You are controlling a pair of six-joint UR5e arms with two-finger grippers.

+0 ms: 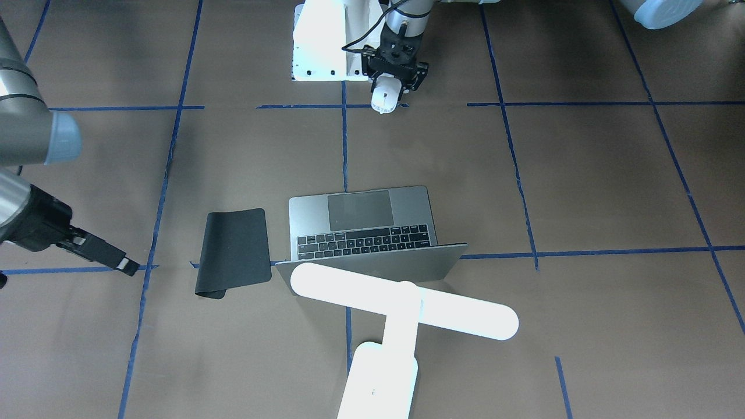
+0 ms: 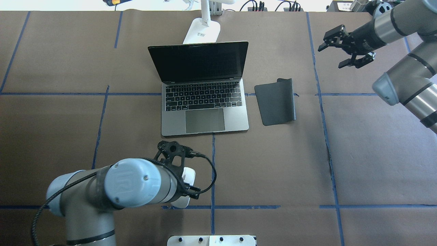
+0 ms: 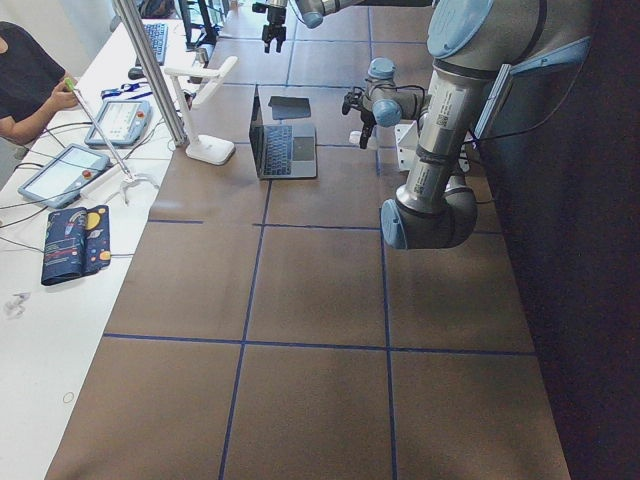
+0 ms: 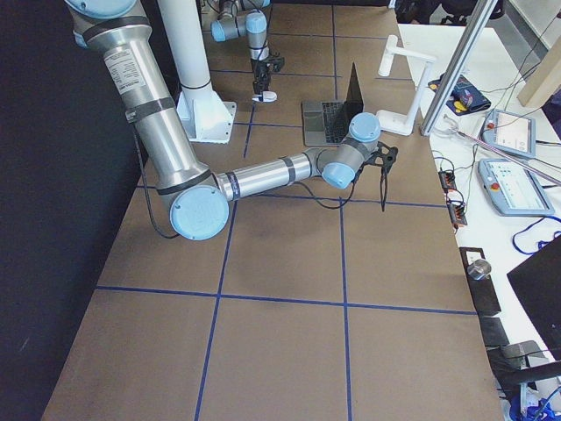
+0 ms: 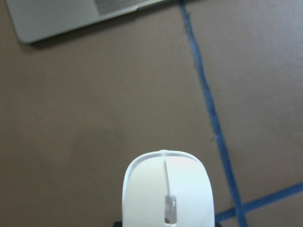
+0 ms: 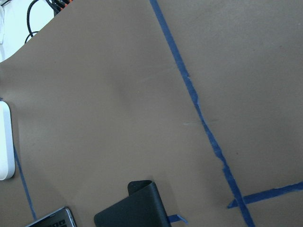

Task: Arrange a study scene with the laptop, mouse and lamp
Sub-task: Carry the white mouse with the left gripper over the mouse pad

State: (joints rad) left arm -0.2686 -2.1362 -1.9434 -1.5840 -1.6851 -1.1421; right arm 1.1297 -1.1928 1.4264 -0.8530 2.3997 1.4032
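Two hazards are judged likely: the mouse (image 1: pixel 385 100), clamped in the left pincer (image 1: pixel 389 86) near the bench's (image 1: pixel 582 174) robot-side edge, could slip by its smooth shell, or be tipped by the curled edge of the black mat (image 2: pixel 276 101) beside the laptop (image 2: pixel 204 102). The right pincer (image 2: pixel 332 55) is seen agape, empty.

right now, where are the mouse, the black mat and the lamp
mouse (image 5: pixel 165 187), left wrist view, top shell
black mat (image 2: pixel 275 102), overhead view, flat middle
lamp (image 1: pixel 465 315), front-facing view, bar head
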